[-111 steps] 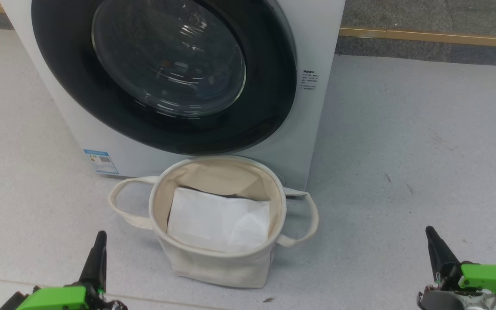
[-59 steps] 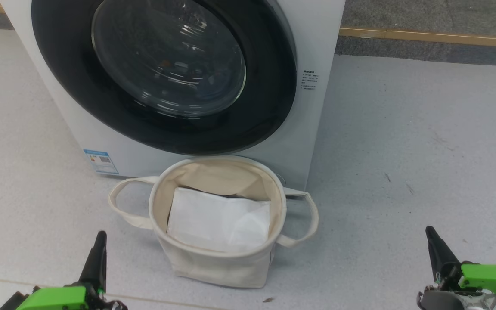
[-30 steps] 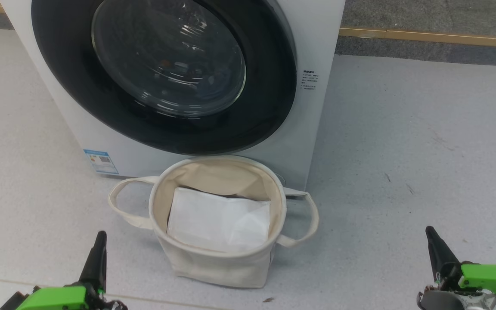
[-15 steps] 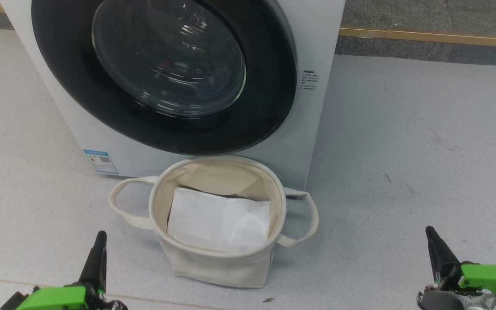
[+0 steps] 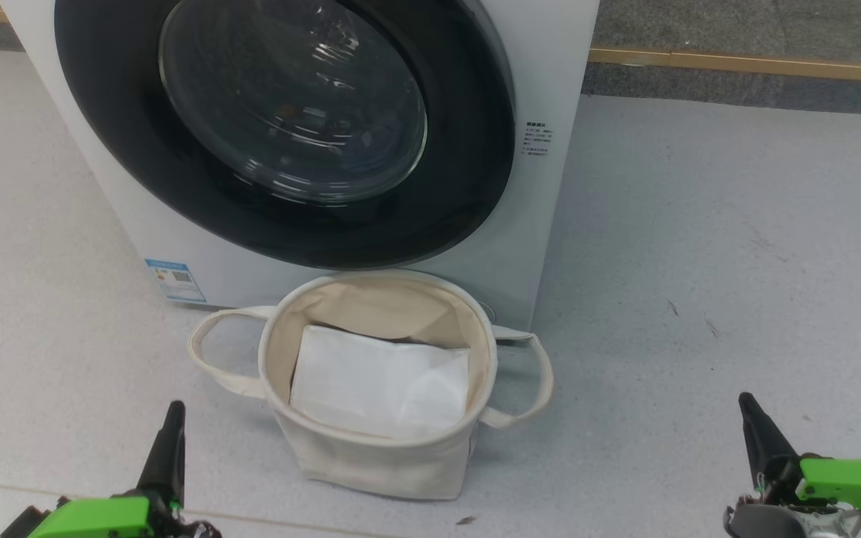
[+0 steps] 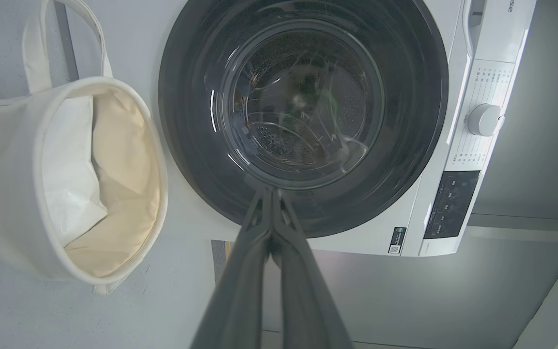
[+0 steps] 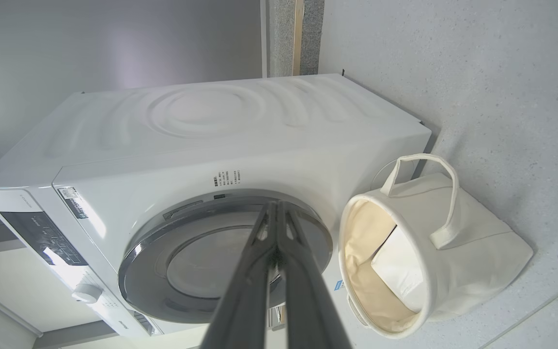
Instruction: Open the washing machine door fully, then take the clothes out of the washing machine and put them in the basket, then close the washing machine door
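White-bodied and closed up, the washing machine (image 5: 554, 67) stands on a pale speckled floor (image 5: 699, 246), its round washing machine door (image 5: 288, 127) sitting flush against the front, glossy black rim around a domed glass window. What lies in the drum behind the glass is too dim to make out. A small blue energy label (image 5: 174, 280) sits low on the front at the robot's left, and a printed sticker (image 5: 539, 138) lies just beside the door's rim on the other side.

Directly below the door, just in front of the machine, the cream canvas basket (image 5: 378, 467) stands upright with its mouth open, one loop handle hanging out to each side. A flat white sheet (image 5: 378, 385) lies in its bottom.

The left pincer (image 5: 169, 441) rises from the lower left of the head view and the right pincer (image 5: 758, 437) from the lower right, each with its two dark fingers pressed together and holding nothing. Both are clear of the basket, the right one well apart from it. Seen from the left wrist, the joined fingers point toward the door's black rim, with the machine's white dial (image 6: 485, 119) off to one side.
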You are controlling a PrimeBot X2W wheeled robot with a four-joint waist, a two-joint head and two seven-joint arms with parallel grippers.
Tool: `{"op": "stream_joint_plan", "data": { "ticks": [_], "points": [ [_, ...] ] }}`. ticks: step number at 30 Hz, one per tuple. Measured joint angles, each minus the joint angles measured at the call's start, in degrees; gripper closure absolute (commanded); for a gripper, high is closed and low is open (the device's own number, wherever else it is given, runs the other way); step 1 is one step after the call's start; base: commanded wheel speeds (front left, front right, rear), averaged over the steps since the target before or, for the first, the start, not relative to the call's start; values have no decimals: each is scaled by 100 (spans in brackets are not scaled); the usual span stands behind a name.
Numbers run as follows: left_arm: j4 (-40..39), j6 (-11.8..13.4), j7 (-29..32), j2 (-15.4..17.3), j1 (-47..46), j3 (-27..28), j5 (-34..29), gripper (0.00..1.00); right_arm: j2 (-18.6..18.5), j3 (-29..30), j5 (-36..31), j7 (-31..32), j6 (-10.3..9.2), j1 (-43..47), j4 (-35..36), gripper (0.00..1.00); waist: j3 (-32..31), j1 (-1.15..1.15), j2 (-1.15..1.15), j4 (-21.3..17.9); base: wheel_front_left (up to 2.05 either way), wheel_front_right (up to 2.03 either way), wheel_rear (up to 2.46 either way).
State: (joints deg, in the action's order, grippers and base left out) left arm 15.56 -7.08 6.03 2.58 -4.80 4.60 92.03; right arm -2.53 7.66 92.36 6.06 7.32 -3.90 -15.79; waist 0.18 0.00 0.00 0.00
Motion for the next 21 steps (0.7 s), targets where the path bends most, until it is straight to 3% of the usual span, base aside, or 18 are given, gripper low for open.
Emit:
{"op": "stream_joint_plan", "data": {
  "ticks": [12, 13, 21],
  "points": [
    [0, 0, 0, 0, 0, 0, 0, 100, 0, 0, 0, 0, 0, 0, 0, 100, 0, 0, 0, 0, 0, 0, 0],
    [59, 3, -7, -1, 3, -7, 0, 0, 3, -3, 1, -2, 0, 4, -59, 0, 0, 0, 0, 0, 0, 0, 0],
    [513, 11, -16, -25, 332, -21, 0, 0, 46, -24, 27, -20, -1, 303, -503, 0, -3, 0, 0, 3, 0, 0, 0]
  ]
}}
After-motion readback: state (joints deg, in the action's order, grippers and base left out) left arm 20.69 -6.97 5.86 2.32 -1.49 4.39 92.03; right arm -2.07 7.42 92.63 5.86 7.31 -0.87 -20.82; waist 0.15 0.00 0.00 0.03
